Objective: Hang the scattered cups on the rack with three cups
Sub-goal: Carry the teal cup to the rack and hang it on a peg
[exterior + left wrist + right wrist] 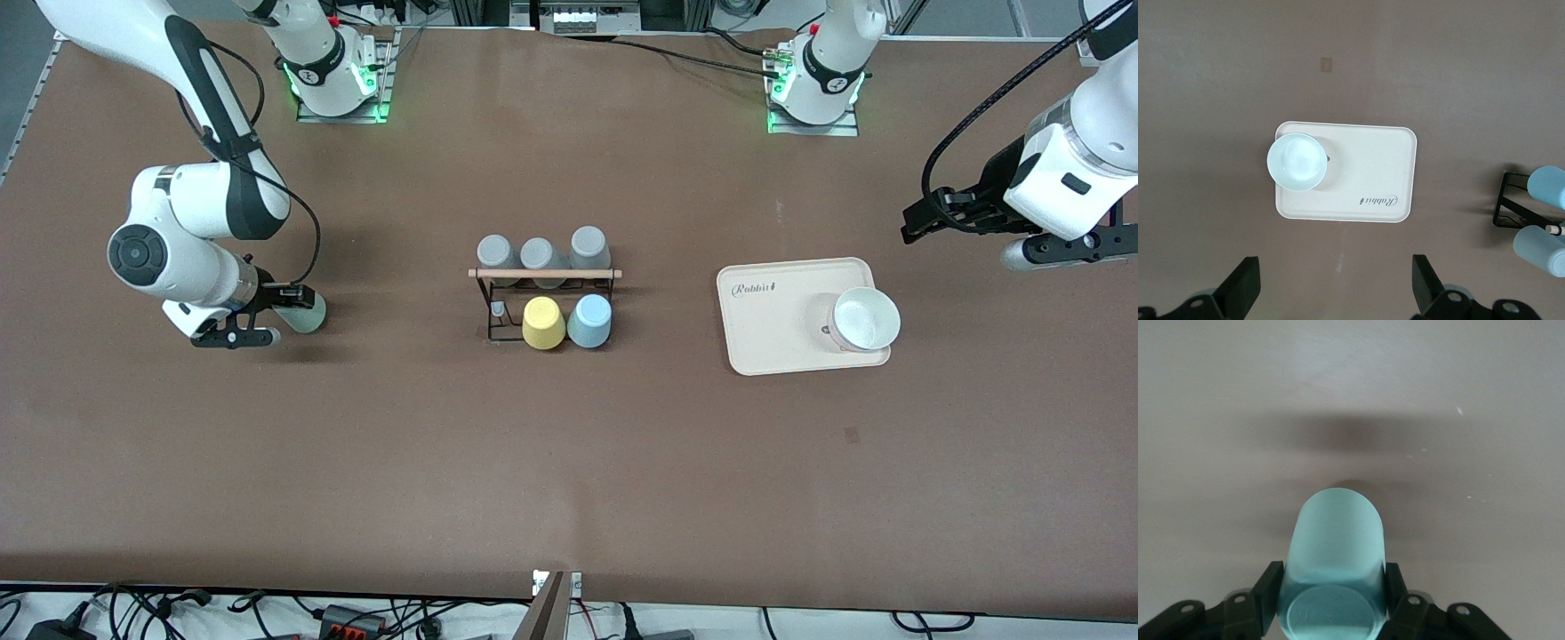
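The right tool [283, 307] is clamped on the mint green cup [1335, 553], a plain smooth handleless tumbler held up in the air, well away from the rack [544, 276] toward the right arm's end of the desk [569, 462]. The light blue cup [589, 321] sits upturned on the rack. The left tool [1335, 293] waits with fingers spread above the cream tray [1371, 167].

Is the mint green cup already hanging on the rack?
No, the mint green cup is gripped in the right claw, apart from the rack, toward the right arm's end of the table.

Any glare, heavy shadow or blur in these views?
Front view: even light, soft shadows beside the rack. Right wrist view: the mint cup casts a dark shadow on the table. Left wrist view: pale glare inside the white cup.
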Motion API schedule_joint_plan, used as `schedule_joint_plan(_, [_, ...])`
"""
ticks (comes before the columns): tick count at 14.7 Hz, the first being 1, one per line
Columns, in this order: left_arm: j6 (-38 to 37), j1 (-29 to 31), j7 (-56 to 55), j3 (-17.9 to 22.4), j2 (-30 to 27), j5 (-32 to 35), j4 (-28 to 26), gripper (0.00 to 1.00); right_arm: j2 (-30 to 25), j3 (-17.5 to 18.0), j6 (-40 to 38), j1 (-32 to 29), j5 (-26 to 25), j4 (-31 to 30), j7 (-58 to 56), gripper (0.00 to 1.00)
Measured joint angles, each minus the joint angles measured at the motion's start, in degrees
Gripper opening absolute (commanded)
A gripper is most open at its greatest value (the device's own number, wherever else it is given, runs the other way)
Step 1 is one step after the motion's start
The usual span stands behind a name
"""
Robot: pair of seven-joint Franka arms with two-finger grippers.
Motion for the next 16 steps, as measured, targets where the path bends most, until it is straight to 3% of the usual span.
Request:
schedule_joint_plan(3, [0.00, 0.01, 0.07, 0.01, 0.00, 0.00, 0.00, 1.00, 1.66, 1.10, -17.32, 4.26, 0.98, 15.12, 0.87, 0.22])
schedule_joint_plan(6, [0.00, 0.01, 0.14, -0.01, -0.02, 0.00, 0.01, 1.00, 5.63, 1.29, -24.58, 9.32, 1.15, 27.88, 3.14, 0.22])
schedule_joint_plan(10, [0.00, 0.00, 0.18, -0.03, -0.10, 0.00, 0.03, 1.00, 8.98, 1.36, -23.92, 16.47, 1.16, 34.96, 14.40, 0.22])
schedule_joint_plan(16, [0.00, -0.09, 0.20, -0.16, -0.10, 0.00, 0.04, 1.00, 11.71, 1.39, -15.71, 23.36, 3.61, 36.53, 29.61, 0.22])
